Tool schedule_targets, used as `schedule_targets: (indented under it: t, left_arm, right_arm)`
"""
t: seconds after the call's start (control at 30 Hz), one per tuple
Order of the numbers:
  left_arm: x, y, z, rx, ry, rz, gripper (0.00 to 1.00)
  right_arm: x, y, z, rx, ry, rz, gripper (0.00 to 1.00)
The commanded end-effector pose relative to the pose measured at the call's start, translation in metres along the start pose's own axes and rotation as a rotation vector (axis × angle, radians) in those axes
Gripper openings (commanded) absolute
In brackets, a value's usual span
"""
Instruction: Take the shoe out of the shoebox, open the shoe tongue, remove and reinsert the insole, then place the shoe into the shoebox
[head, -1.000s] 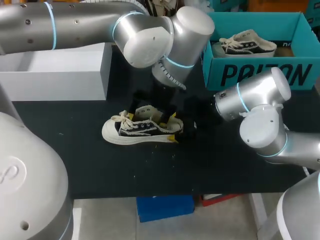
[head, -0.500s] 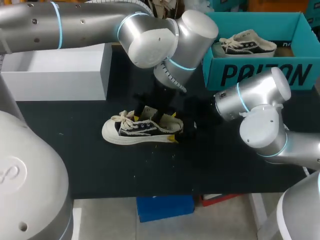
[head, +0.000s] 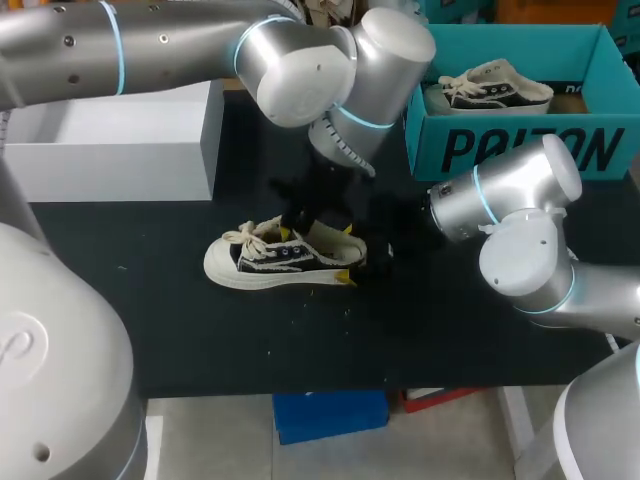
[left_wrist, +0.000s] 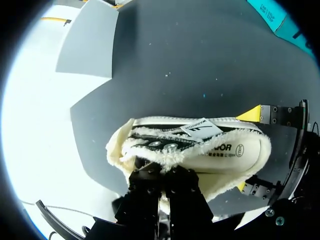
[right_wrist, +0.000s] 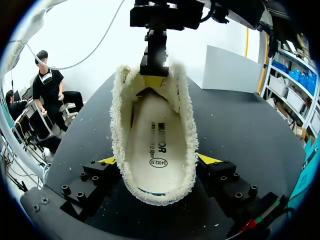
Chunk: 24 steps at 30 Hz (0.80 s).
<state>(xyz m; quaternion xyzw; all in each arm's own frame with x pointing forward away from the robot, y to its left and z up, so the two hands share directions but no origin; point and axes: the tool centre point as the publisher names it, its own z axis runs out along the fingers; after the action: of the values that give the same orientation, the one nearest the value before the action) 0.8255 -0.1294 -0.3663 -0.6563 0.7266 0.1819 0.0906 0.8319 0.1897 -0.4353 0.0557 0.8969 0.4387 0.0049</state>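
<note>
A black-and-cream sneaker (head: 270, 262) with a fleece lining lies on the black table (head: 200, 340), toe to the left. My left gripper (head: 290, 226) comes down from above and is shut on the shoe tongue (left_wrist: 150, 161) at the front of the opening. The white insole (right_wrist: 152, 145) lies inside the shoe. My right gripper (head: 347, 256) holds the heel with a yellow-tipped finger (right_wrist: 207, 159) pressed on each side. In the right wrist view the left gripper (right_wrist: 153, 75) hangs over the far end of the shoe. The teal shoebox (head: 520, 150) stands at the back right.
A second sneaker (head: 495, 88) lies inside the teal shoebox. A white box (head: 110, 150) stands at the back left. Small crumbs are scattered on the table in front of the shoe.
My left gripper has gone from wide open to shut on the tongue. The shoe and my right arm have stayed in place.
</note>
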Motion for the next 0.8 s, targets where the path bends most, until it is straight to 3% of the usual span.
schedule_targets:
  t: [0.03, 0.5, 0.8]
  left_arm:
    - [-0.008, 0.002, -0.009, 0.013, 0.028, -0.002, 0.0]
    - [-0.032, 0.001, -0.038, 0.071, 0.163, -0.02, 0.0]
    - [-0.053, 0.003, -0.036, 0.097, 0.227, -0.024, 0.0]
  right_arm:
    - [0.0, -0.002, 0.006, 0.002, -0.001, 0.001, 0.0]
    - [0.0, -0.002, 0.006, 0.002, -0.001, 0.001, 0.0]
    - [0.0, -0.002, 0.006, 0.002, -0.001, 0.001, 0.0]
